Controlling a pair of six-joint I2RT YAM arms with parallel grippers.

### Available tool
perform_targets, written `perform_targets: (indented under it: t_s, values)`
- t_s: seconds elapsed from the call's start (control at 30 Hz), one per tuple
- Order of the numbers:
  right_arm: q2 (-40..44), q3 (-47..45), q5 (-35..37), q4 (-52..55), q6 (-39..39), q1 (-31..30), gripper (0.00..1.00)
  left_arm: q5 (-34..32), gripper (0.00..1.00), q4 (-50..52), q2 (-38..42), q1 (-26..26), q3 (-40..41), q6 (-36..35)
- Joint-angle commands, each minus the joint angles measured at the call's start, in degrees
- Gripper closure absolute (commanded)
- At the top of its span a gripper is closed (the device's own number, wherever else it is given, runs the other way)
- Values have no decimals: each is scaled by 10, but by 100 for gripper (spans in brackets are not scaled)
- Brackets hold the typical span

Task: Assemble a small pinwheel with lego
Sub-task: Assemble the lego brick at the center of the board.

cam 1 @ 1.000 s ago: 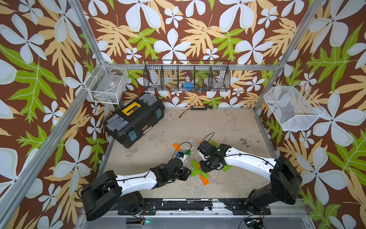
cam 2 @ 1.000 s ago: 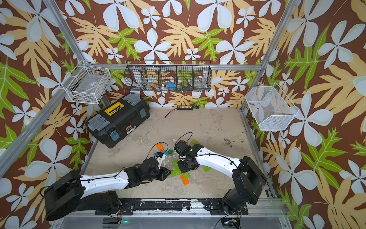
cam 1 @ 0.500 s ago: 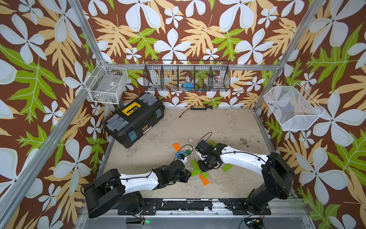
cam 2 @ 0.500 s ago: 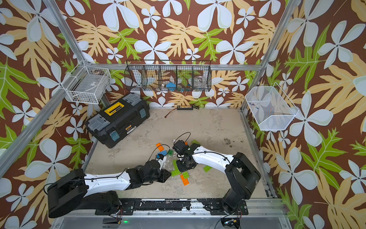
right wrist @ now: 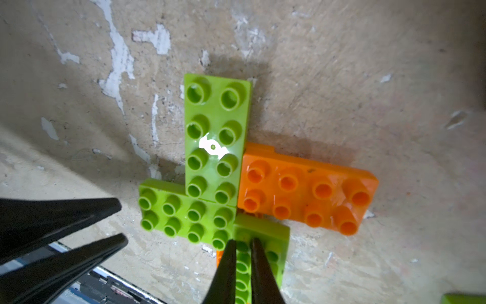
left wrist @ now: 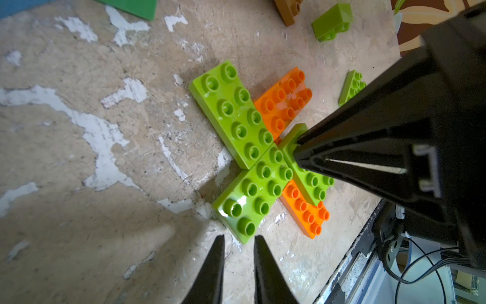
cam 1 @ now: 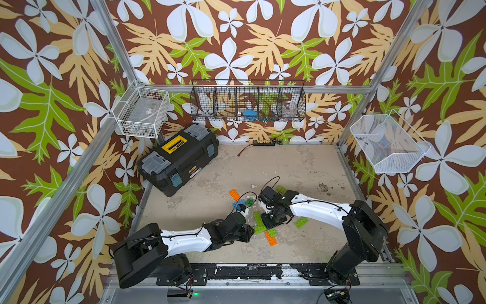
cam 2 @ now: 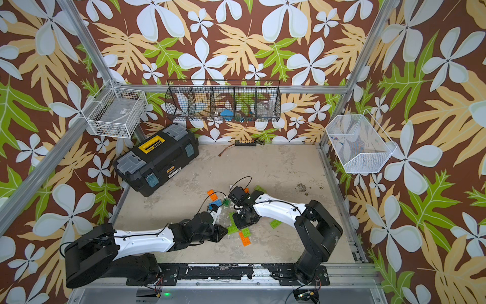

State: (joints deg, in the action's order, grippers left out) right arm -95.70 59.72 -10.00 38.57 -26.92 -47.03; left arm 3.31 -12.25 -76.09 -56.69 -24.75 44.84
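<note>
Found the right claw (right wrist: 242,243) pinched nearly closed with nothing clamped between the tips, just planted point-down on a lime plate (right wrist: 263,231) at the hub of the pinwheel (left wrist: 273,158). Spotted the left claw (left wrist: 239,238) partly open, empty, parked just off the end of another lime blade (left wrist: 244,205); couldn't tell whether touching or not. Counted three lime pieces and two orange ones in the cross, including an orange plate (right wrist: 307,189) poking out sideways, lying flat on the surface (cam 1: 289,171) between the two arms. Noticed leftovers nearby: a spare lime piece (cam 1: 301,222) just beside the cross and a spare orange piece (cam 1: 235,194) further back.

Handling-wise, guessed light, stiff, glossy plastic, so slippery and prone to skating when pushed. Figured on gripping any plate across its short width by the side walls, never by the studs, and pressing straight down over the joint. Figured on lifting the finished thing by the hub, not a blade tip, to avoid popping a joint.
</note>
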Motion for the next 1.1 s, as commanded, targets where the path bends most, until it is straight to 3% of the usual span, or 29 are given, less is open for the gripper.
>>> perform_targets:
  t_s: [0.0, 0.73, 1.07]
  values:
    - [-9, 2, 16, 5, -10, 0, 87, 0, 76, -8, -1, -1, -4, -4]
    - [-46, -26, 45, 21, -38, -3, 89, -12, 76, 8, 7, 0, -12, -11]
    - [-63, -18, 83, 41, -92, -5, 89, -31, 76, 29, 21, -1, -21, -18]
